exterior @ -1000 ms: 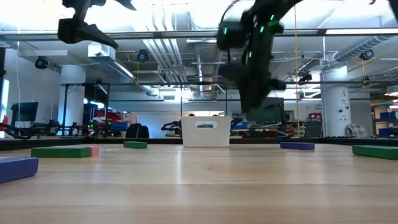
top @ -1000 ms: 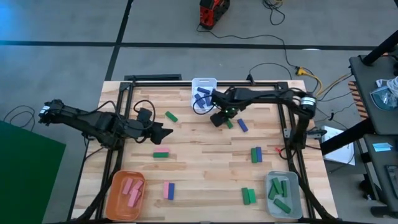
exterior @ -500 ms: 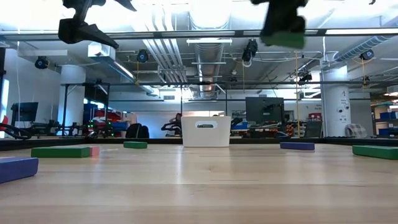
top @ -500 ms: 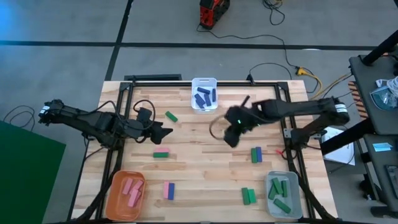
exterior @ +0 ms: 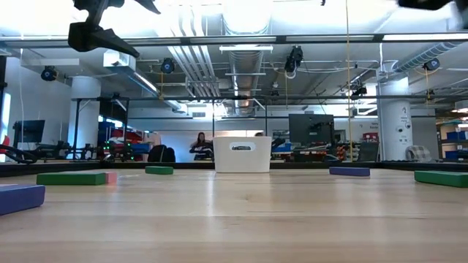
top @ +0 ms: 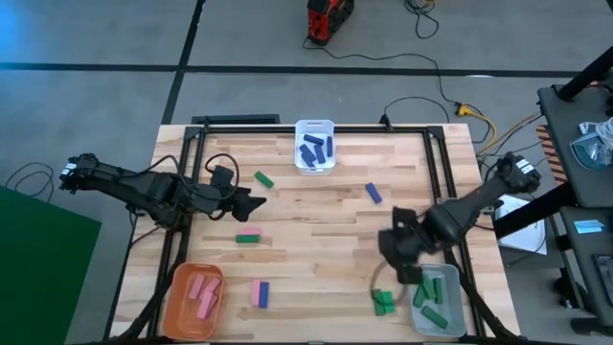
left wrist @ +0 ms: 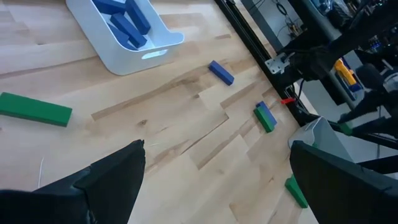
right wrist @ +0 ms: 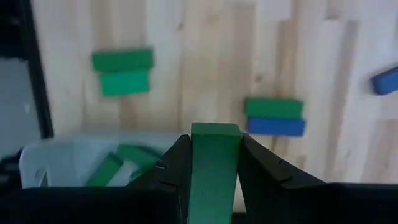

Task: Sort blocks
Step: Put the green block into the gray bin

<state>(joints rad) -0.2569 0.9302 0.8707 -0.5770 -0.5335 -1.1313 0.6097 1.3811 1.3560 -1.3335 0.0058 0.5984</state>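
Blocks lie scattered over the wooden table (top: 316, 216), and one green block (right wrist: 214, 162) is clamped between the right gripper's (top: 404, 271) jaws, near the grey bin (top: 458, 321) of green blocks. Left gripper (top: 257, 202) hovers over the table's left side, jaws apart. An orange bin (top: 178, 316) holds pink blocks; a white bin (top: 313, 126) at the far edge holds blue ones. Beyond the table lies an open workshop with ceiling ducts.

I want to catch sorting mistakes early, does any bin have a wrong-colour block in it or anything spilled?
Nothing stands out. The white bin shows only blue blocks, the orange bin only pink, the grey bin only green. The right gripper holds a green block near the grey bin.
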